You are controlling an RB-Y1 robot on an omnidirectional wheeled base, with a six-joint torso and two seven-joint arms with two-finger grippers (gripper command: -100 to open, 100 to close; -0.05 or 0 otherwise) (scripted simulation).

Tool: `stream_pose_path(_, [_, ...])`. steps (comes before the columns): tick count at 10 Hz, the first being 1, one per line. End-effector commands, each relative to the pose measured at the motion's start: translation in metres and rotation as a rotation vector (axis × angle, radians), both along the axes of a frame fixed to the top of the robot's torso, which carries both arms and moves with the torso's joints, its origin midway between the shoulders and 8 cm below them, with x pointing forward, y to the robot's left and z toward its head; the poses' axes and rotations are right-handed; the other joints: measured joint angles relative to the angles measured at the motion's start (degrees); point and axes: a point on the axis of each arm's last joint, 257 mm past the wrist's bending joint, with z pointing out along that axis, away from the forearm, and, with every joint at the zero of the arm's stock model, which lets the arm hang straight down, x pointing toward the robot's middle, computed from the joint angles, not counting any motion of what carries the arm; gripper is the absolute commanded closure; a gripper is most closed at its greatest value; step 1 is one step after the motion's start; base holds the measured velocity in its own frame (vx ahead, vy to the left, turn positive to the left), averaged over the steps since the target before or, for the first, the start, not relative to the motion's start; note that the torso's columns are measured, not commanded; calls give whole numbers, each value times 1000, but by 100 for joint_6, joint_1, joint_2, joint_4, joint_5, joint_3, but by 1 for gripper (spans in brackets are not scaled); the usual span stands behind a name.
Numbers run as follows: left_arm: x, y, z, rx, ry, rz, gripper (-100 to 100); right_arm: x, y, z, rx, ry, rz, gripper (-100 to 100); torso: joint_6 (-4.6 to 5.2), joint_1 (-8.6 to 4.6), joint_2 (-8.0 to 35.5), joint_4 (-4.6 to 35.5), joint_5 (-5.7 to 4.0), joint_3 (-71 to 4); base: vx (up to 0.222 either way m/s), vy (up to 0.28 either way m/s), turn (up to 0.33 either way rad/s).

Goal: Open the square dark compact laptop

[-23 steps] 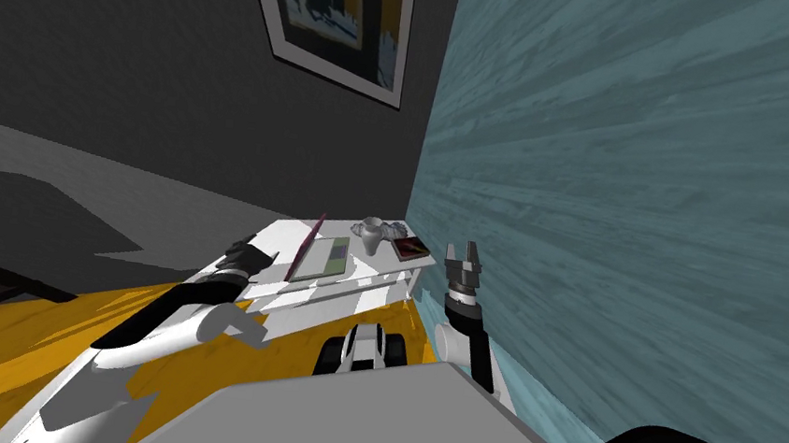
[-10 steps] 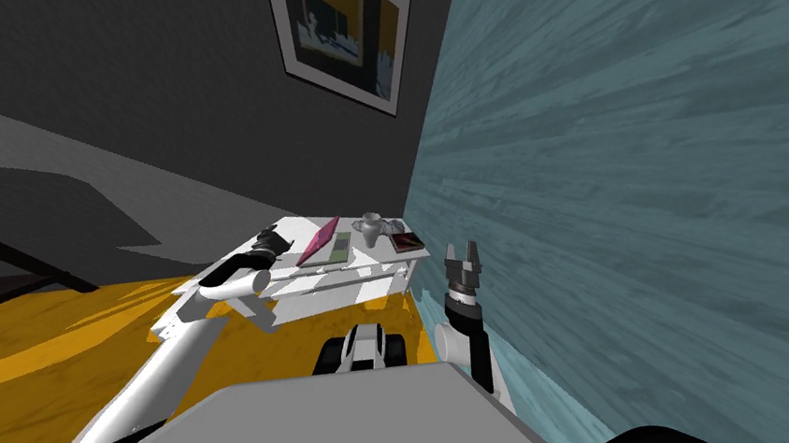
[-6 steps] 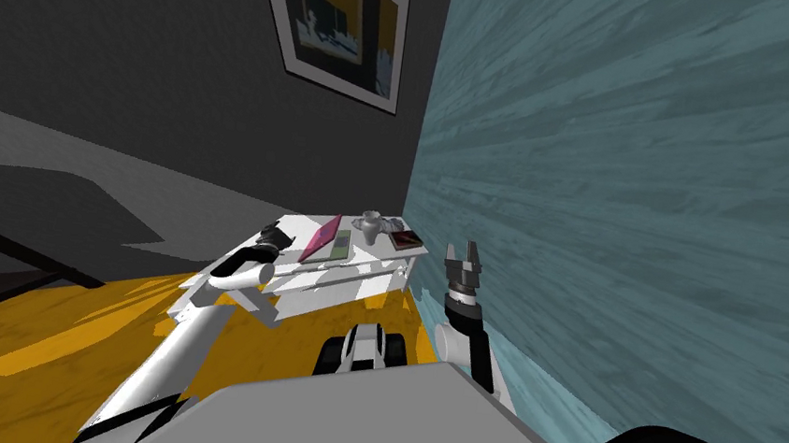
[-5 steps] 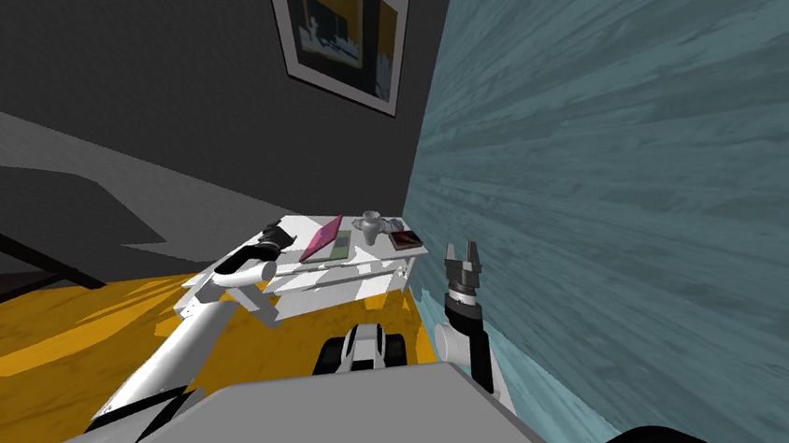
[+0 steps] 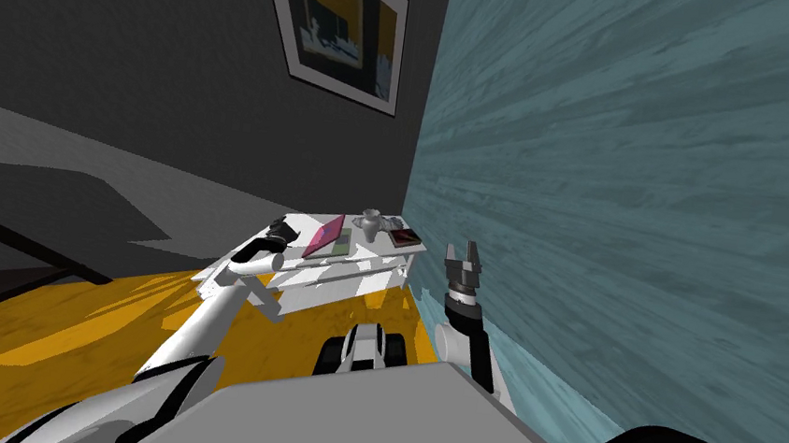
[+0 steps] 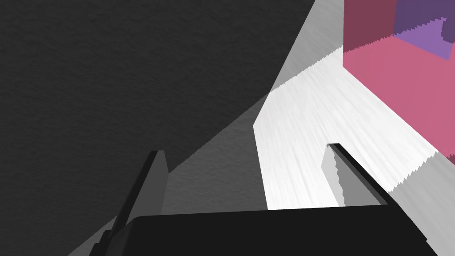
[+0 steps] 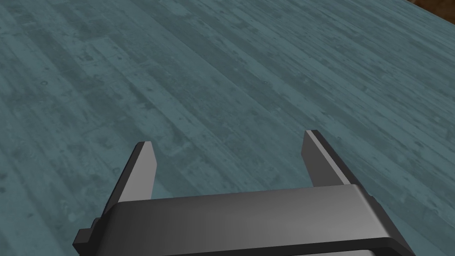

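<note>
The left gripper (image 6: 244,151) has its fingers wide apart, holding nothing, just beside the laptop (image 6: 391,89), which sits on the white worktop (image 6: 302,133) with its pink lid raised. The right gripper (image 7: 227,138) is also parted and empty.

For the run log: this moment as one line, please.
laptop: pink lid raised, on white table | left gripper: open, beside lid, not gripping | right gripper: open, held up

The laptop (image 5: 323,236) has a pink lid and a pale green base; the table (image 5: 370,251) is white and the book (image 5: 404,237) dark red. The floor (image 5: 89,318) is yellow-orange. The side wall (image 5: 647,217) is teal with streaky plank grain, the back wall (image 5: 124,30) plain dark grey.
</note>
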Motion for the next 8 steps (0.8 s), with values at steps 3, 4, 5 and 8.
stream_pose_path(3, [28, 9, 8, 12, 7, 8, -100, 0, 0, 0, 0, 0, 0, 0, 0, -1, 3, -2, 1, -3, -63, -10, -3])
stream_pose_path(4, [35, 6, 9, 2, 9, 6, -100, 0, 0, 0, 0, 0, 0, 0, 0, -2, 18, 4, 0, 10, -67, -8, -2])
stream_pose_path(5, [39, 7, 1, -11, 26, 9, -100, 0, 0, 0, 0, 0, 0, 0, 0, 1, 1, 0, 0, 0, -25, -4, -1])
stream_pose_path(8, [54, 15, 15, 18, 22, 18, -100, 0, 0, 0, 0, 0, 0, 0, -1, 2, 7, -1, 1, -1, -72, -12, -3])
